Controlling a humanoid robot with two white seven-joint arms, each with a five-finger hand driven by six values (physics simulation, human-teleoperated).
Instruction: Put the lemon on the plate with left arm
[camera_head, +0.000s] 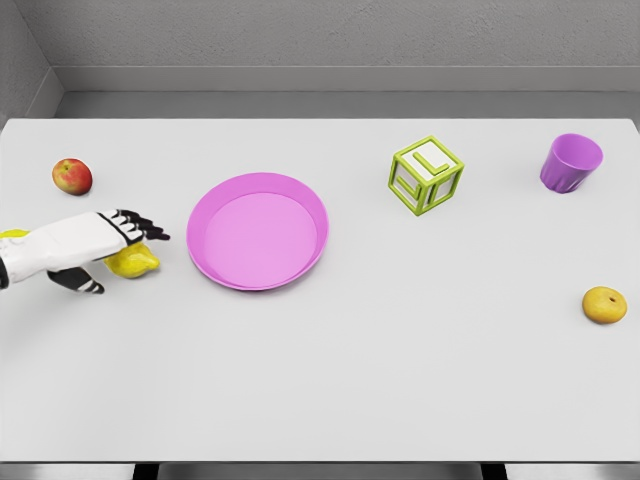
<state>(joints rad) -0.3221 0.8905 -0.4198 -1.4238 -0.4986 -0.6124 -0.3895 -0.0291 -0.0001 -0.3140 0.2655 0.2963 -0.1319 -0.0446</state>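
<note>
1. Left hand (100, 250) sits over the lemon (135, 263), fingers extended above it, thumb below; a closed grasp cannot be confirmed.
2. Lemon rests on the table (400, 350), just left of the pink plate (257, 231).
3. Apple (72, 176) lies nearby.

Left hand (112, 247) over lemon (135, 263), beside pink plate (258, 186).

Apple (72, 176), letter block (427, 176), purple cup (571, 162), orange (605, 305) on the table (400, 380)
</note>
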